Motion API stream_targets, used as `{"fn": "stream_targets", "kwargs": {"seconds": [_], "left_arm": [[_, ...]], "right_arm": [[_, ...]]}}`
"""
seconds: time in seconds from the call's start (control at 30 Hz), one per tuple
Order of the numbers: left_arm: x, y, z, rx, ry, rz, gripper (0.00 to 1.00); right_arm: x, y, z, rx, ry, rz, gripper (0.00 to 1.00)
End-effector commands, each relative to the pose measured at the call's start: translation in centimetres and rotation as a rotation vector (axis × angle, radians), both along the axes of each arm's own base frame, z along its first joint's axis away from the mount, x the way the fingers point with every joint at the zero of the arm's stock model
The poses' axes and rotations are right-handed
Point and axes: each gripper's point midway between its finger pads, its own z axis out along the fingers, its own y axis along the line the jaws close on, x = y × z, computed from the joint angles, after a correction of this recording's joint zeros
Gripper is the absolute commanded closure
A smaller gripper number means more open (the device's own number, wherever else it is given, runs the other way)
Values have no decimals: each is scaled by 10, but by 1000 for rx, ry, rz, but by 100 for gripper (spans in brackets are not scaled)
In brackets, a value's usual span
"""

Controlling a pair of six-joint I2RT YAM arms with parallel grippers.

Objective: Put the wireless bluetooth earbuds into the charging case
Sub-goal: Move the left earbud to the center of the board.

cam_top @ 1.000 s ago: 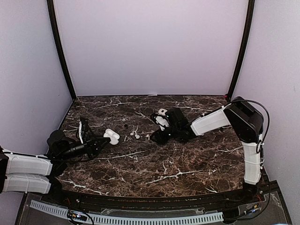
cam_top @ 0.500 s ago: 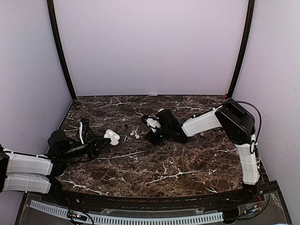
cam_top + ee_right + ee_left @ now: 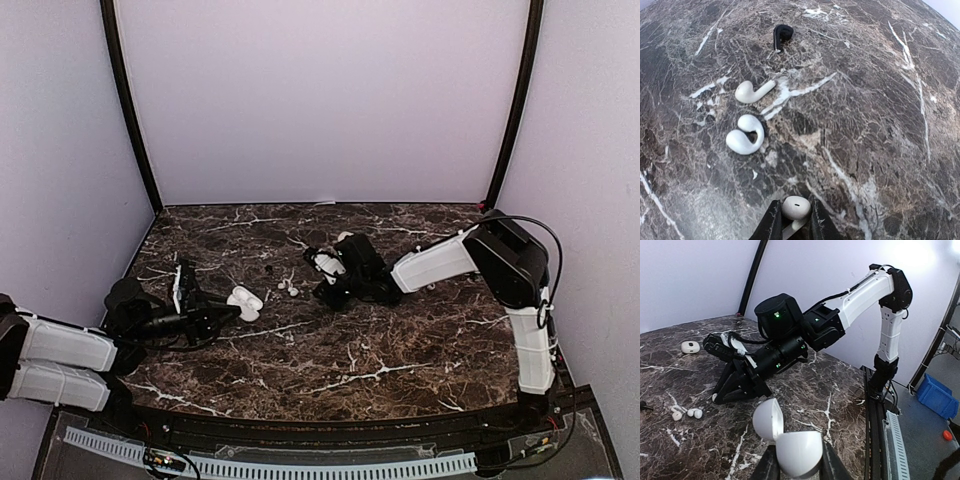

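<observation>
Looks like the pick-up step: right gripper (image 3: 792, 220) pinched narrowly on a white earbud (image 3: 795, 206), low over the marble table (image 3: 880, 125), near two loose white earbuds (image 3: 745, 140) and a black earbud (image 3: 782, 34). Clamped in the left gripper (image 3: 797, 465), lid swung up: the open charging case (image 3: 799, 452), well apart from that bud. Next, likely: carry across, line the stem up with a socket, lower gently.
</observation>
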Motion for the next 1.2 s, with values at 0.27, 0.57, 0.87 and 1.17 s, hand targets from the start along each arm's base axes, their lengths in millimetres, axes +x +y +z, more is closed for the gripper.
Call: {"fn": "stream_targets", "kwargs": {"seconds": [0.27, 0.57, 0.87, 1.17], "left_arm": [[-34, -9, 10, -59, -128, -202, 85], [-29, -10, 11, -64, -127, -190, 85], [-20, -6, 7, -35, -119, -119, 85], [11, 14, 3, -13, -50, 117, 84]], "right_arm": [[-43, -44, 34, 72, 13, -52, 81], [-40, -88, 5, -74, 34, -232, 80], [-41, -55, 28, 50, 63, -128, 40], [-34, 8, 35, 109, 43, -18, 40]]}}
